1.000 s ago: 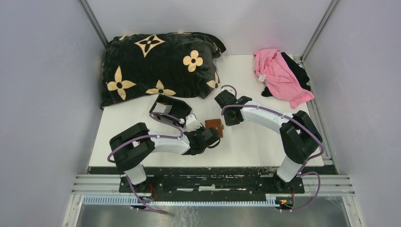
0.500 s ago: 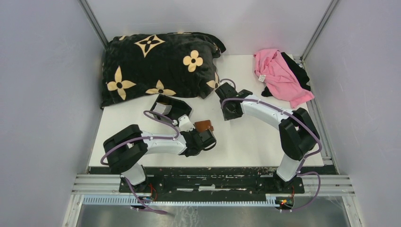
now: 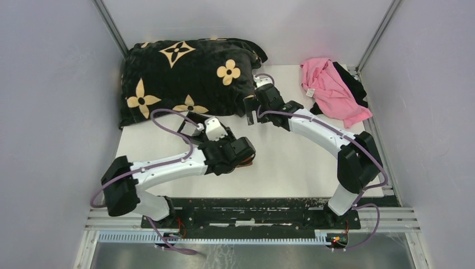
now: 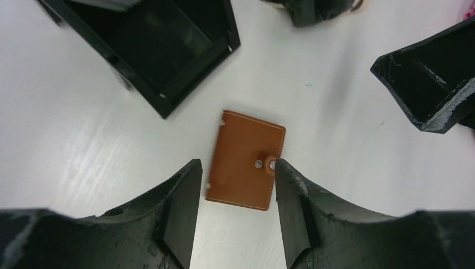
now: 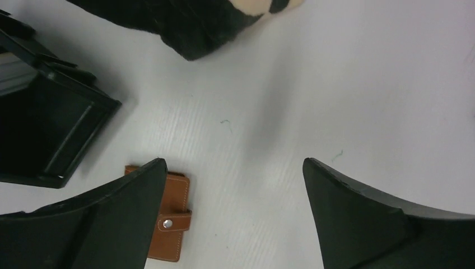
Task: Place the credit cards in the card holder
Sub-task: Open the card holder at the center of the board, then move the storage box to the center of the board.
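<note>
The card holder (image 4: 246, 159), a brown leather wallet, lies flat on the white table with its snap tab fastened. My left gripper (image 4: 235, 163) hovers straight above it, open, with one finger over each long edge and nothing held. From above, the left wrist (image 3: 232, 150) covers almost all of the card holder (image 3: 246, 163). My right gripper (image 5: 234, 168) is open wide over bare table, with the card holder (image 5: 171, 224) showing beside its left finger. That right gripper (image 3: 249, 112) sits by the pillow's corner. The credit cards are out of view.
A black plastic tray (image 3: 189, 119) stands just behind the left gripper, also seen in the wrist views (image 4: 162, 50) (image 5: 45, 129). A black flowered pillow (image 3: 185, 73) fills the back left. A pink cloth (image 3: 330, 87) lies at the back right.
Both grippers have opened. The left one rose over the card holder, which slid a little left and now lies free. The right one drew back toward the pillow.
</note>
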### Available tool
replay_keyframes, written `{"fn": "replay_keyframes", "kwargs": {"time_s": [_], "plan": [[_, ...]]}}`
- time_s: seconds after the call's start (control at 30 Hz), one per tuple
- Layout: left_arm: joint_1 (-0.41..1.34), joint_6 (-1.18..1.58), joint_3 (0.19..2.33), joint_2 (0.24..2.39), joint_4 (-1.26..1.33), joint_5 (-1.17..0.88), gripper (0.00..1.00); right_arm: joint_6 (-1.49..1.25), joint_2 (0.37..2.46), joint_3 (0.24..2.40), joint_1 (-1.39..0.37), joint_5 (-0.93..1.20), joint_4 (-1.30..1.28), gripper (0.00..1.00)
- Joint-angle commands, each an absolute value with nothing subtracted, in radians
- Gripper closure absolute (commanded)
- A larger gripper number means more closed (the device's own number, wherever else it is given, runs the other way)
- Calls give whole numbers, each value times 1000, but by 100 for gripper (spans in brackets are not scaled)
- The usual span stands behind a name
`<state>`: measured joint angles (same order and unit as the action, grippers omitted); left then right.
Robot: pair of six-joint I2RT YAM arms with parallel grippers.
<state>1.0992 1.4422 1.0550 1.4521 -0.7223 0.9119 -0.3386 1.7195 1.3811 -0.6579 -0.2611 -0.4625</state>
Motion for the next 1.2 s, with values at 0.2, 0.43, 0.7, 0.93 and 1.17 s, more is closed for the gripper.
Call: {"fn": "replay_keyframes", "kwargs": {"time_s": [0.2,0.43,0.7,0.93,1.17], "plan": [[1095,1615,945,1143,-1098,1117,41,-249,1828,1589,-712,-142,-238,22],[1023,1934,813,1008,-1272,1096,43,-98,2025,1903,-807,-56,-453,35],[677,1718,670,881,-999,941,52,-42,2353,2390,-829,127,-716,33],[492,1637,605,911,-840,828,55,-1,2419,2414,-827,81,-711,32],[389,1592,599,961,-769,769,54,7,2459,2372,-813,78,-711,32]]}}
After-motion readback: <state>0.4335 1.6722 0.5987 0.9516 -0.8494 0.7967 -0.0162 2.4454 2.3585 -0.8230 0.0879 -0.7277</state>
